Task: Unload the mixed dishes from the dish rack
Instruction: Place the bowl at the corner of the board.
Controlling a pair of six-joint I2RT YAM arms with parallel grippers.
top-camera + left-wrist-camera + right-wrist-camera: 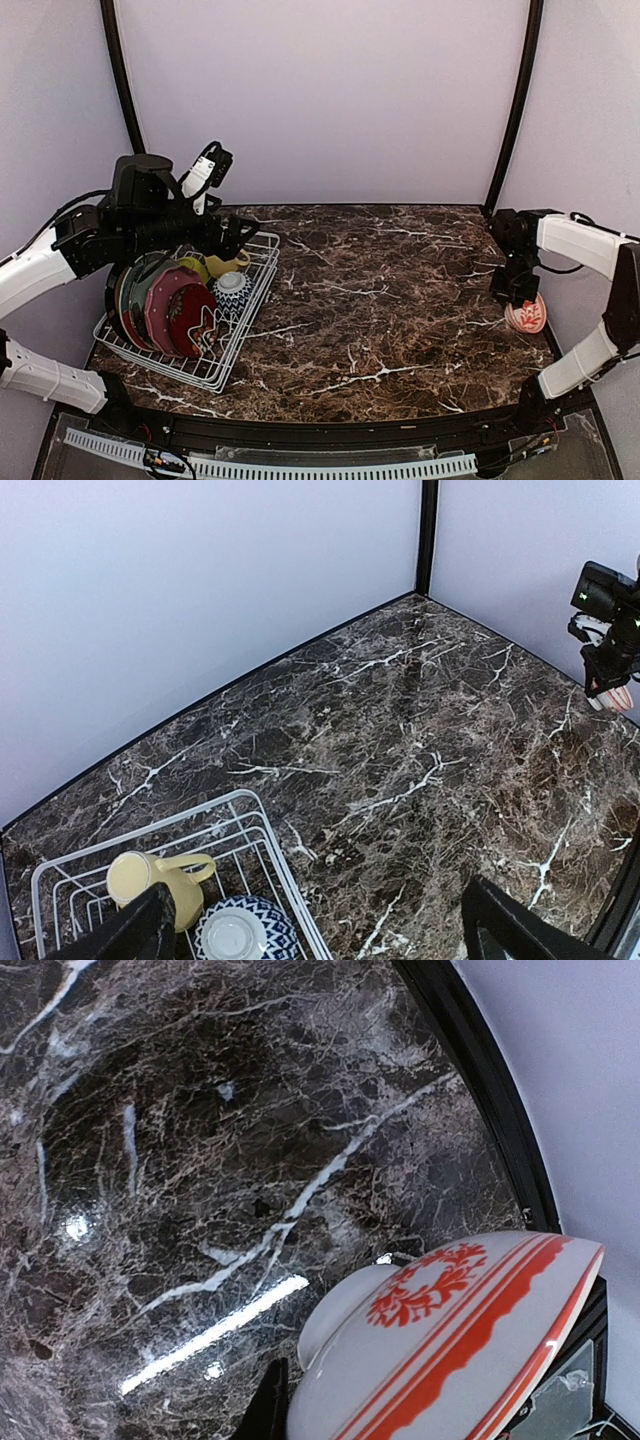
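The glazed red-white bowl [450,1350], tilted with its foot ring showing, is clamped at the rim by the right gripper [520,298] at the right edge of the marble table [400,300]. The left gripper [320,935], fingers spread wide, hovers over the far end of the white wire dish rack [268,832] and belongs to the nearer arm. The tilted pale yellow mug [150,880] lies just below it, handle toward the gap, beside the blue-white bowl [240,935].
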